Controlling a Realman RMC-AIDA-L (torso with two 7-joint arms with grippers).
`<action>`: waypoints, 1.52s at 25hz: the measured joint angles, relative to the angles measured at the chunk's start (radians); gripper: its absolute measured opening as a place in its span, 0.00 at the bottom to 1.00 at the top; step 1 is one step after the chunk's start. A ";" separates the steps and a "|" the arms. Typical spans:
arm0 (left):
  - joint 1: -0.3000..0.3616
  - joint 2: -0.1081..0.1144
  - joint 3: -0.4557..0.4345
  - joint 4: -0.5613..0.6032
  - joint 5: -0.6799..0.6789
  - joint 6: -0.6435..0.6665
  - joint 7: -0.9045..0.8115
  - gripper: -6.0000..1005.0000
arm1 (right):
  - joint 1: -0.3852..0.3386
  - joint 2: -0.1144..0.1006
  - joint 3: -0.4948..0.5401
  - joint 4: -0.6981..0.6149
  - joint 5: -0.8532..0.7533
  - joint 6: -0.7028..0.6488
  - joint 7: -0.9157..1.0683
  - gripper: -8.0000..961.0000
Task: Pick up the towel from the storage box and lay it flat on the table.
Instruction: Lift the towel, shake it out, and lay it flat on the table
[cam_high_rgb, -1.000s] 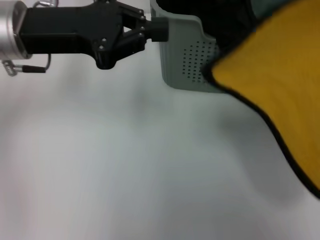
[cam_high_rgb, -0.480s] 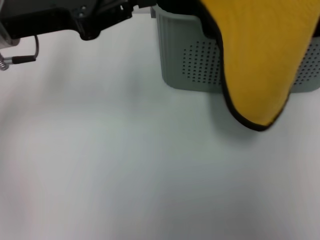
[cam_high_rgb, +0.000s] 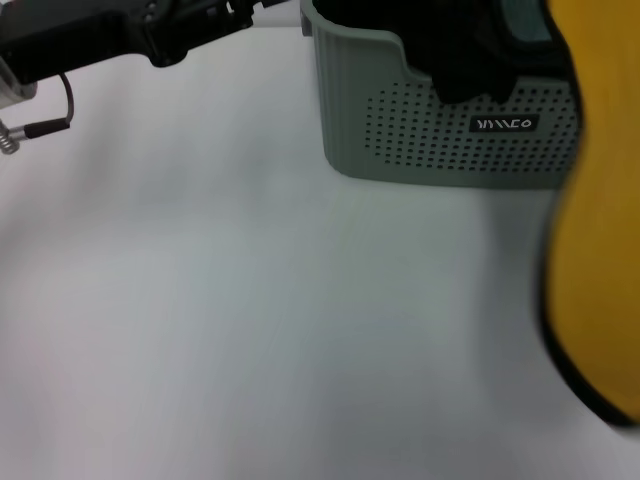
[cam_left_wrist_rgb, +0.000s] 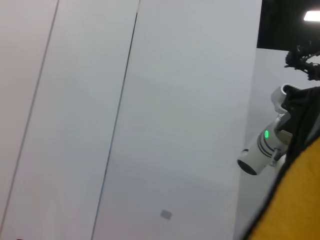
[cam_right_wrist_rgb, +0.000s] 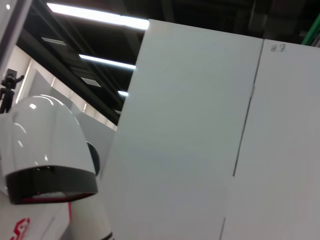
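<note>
The towel (cam_high_rgb: 598, 240) hangs as a tall yellow sheet with dark edging along the head view's right edge, in front of the right end of the storage box (cam_high_rgb: 400, 130). Its lower tip reaches down over the table (cam_high_rgb: 250, 330). Whatever holds its top is out of frame. A yellow corner of the towel (cam_left_wrist_rgb: 295, 205) also shows in the left wrist view. My left gripper (cam_high_rgb: 262, 8) is at the top left, just beside the box's left rim corner, its fingertips cut off by the frame's edge. My right gripper appears at the right side of the left wrist view.
A black cloth (cam_high_rgb: 468, 55) lies inside the box and droops over its front wall above the small black label (cam_high_rgb: 503, 124). The left arm's cable (cam_high_rgb: 45, 122) dangles over the far left of the table. Both wrist views face wall panels.
The towel swung from over the box's front to the right edge and now hangs lower, uncovering the label. The left gripper drew slightly up and back toward the top left.
</note>
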 joint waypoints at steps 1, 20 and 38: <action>0.000 0.001 0.003 -0.003 0.000 0.004 0.000 0.45 | -0.002 -0.001 -0.005 -0.004 0.008 -0.001 0.002 0.08; -0.056 -0.002 0.048 -0.126 0.029 0.069 0.085 0.45 | 0.113 -0.176 -0.240 -0.024 0.034 -0.008 0.053 0.09; -0.055 -0.025 0.075 -0.135 0.051 0.086 0.106 0.45 | 0.194 -0.208 -0.232 0.003 0.022 -0.004 0.079 0.10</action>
